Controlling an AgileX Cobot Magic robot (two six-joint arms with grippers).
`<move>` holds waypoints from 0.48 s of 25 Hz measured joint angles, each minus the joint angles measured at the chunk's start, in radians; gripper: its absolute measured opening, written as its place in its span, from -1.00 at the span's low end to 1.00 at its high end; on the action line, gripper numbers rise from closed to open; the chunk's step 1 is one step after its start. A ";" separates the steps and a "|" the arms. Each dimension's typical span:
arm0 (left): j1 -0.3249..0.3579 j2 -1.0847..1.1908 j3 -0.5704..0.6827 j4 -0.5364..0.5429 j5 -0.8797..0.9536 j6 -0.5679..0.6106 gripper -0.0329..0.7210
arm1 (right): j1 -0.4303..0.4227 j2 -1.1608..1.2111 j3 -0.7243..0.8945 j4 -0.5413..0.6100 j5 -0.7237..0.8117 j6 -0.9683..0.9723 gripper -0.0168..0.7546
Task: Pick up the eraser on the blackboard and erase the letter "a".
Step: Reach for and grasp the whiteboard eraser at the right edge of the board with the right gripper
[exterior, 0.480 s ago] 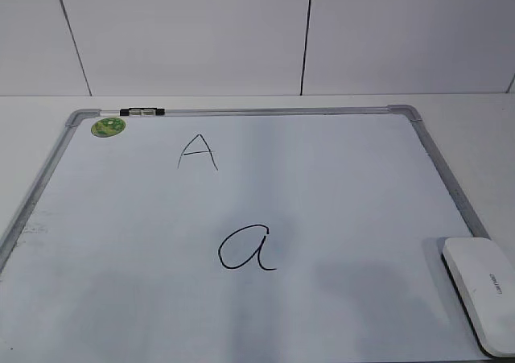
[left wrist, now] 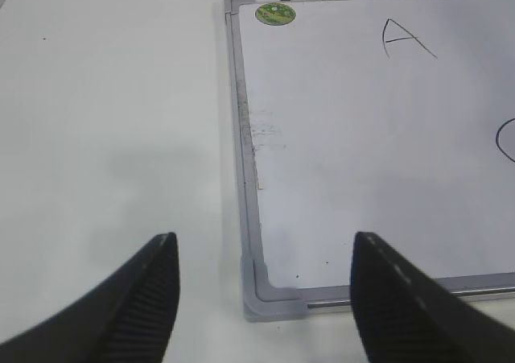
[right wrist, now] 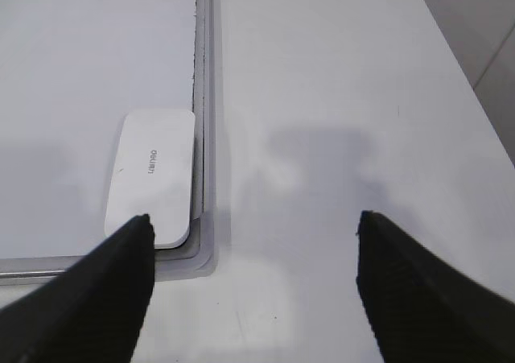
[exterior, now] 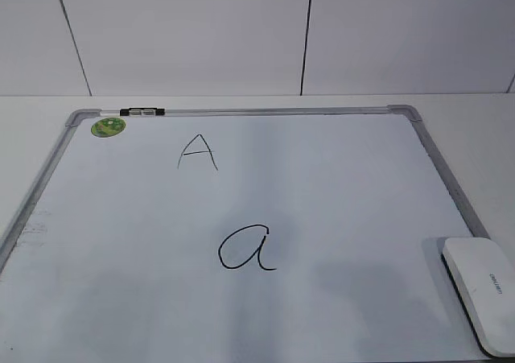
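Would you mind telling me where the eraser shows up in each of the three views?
Exterior view: the eraser lies at the lower right, on the blackboard's near right corner.
Left wrist view: not in it.
Right wrist view: the eraser is left of centre, just above the right gripper's left finger.
Shared landmark: the blackboard's grey frame, which the eraser lies against.

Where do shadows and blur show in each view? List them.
Exterior view: soft grey shadow patches on the blackboard near the letter "a". Left wrist view: tool fingers blurred, faint shadow on table. Right wrist view: shadow beside the eraser, fingers blurred.
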 joint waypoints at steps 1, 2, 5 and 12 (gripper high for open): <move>0.000 0.000 0.000 0.000 0.000 0.000 0.41 | 0.000 0.000 0.000 0.000 0.000 0.000 0.58; 0.000 0.000 0.000 0.000 0.000 0.000 0.41 | 0.000 0.000 0.000 0.000 0.000 0.000 0.58; 0.000 0.000 0.000 0.000 0.000 0.000 0.41 | 0.000 0.000 0.000 0.000 0.000 0.000 0.58; 0.000 0.000 0.000 0.000 0.000 0.000 0.41 | 0.000 0.000 0.000 -0.026 0.000 0.000 0.58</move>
